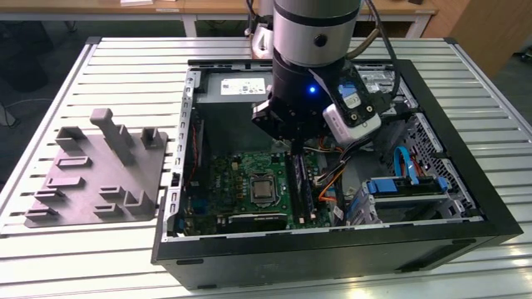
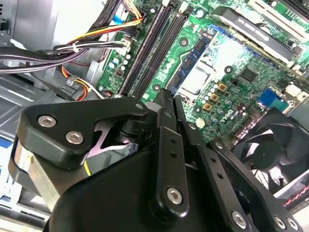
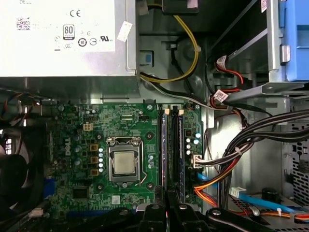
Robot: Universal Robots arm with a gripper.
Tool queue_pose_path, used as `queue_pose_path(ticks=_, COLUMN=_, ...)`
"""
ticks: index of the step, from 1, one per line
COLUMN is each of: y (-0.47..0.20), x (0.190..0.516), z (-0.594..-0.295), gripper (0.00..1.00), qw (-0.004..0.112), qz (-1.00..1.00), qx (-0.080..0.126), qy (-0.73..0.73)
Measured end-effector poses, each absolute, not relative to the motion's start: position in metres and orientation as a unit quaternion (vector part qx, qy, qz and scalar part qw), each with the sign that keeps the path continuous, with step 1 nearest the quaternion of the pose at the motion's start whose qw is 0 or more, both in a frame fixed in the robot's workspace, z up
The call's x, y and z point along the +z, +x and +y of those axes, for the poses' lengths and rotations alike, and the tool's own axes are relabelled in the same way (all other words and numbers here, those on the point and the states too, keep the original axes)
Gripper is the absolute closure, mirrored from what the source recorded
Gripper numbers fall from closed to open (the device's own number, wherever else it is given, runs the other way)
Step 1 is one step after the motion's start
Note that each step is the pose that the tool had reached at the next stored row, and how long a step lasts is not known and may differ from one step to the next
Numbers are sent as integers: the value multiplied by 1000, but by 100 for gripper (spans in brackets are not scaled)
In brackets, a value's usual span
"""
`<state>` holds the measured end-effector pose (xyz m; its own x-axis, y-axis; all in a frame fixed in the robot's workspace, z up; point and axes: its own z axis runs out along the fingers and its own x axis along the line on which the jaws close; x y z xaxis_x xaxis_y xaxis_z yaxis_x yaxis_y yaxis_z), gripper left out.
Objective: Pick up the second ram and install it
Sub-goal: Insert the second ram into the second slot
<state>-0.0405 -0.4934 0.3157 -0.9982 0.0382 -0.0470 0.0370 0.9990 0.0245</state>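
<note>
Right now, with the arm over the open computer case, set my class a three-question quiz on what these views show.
1. True or false: the grey fixture plate lies inside the computer case.
2. The gripper is nearest to: A the blue drive caddy, B the RAM slots, C the fixture plate.
3. Which square, metal-topped part sits on the motherboard beside the RAM slots?
Key: 1 false, it lies on the slatted table outside the case. 2 B. 3 the CPU.

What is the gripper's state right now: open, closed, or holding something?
Gripper: jaws closed on a RAM stick, held between them.
</note>
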Motion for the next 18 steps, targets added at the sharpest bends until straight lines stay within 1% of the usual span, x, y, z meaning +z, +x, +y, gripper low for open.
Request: queue_pose_path(ticks=18, y=-40, x=293, z=-493, gripper=86, qw=24, qz=999, qx=12, qy=19)
